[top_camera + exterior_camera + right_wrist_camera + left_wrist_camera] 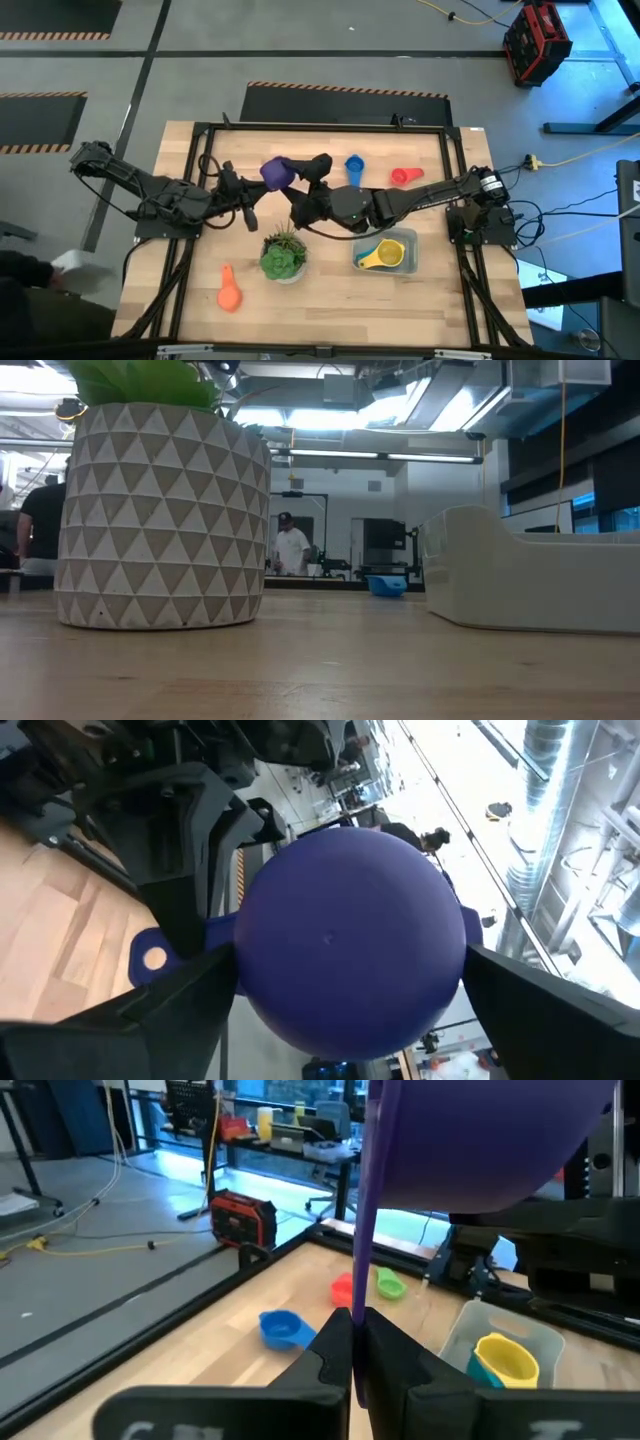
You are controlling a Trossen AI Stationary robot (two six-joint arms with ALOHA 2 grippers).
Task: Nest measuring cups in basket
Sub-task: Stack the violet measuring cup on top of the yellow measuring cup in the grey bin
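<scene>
From above, you see the left gripper (262, 180) pinching the handle of the purple cup (276, 171) over the middle of the table (330, 300), and the right gripper (305, 172) spread wide around its bowl. The blue cup (354, 165) and red cup (404, 177) lie nearby, the orange cup (229, 291) beside the plant (283, 255). The basket (407, 262) holds the yellow cup (382, 255).

At table height, you see the plant pot (160, 520) and the basket (530, 585) well apart.

From the left wrist, the fingers (330, 1355) are pressed together on the purple handle (364, 1230).

From the right wrist, the purple bowl (350, 940) sits between the fingers (190, 995).
</scene>
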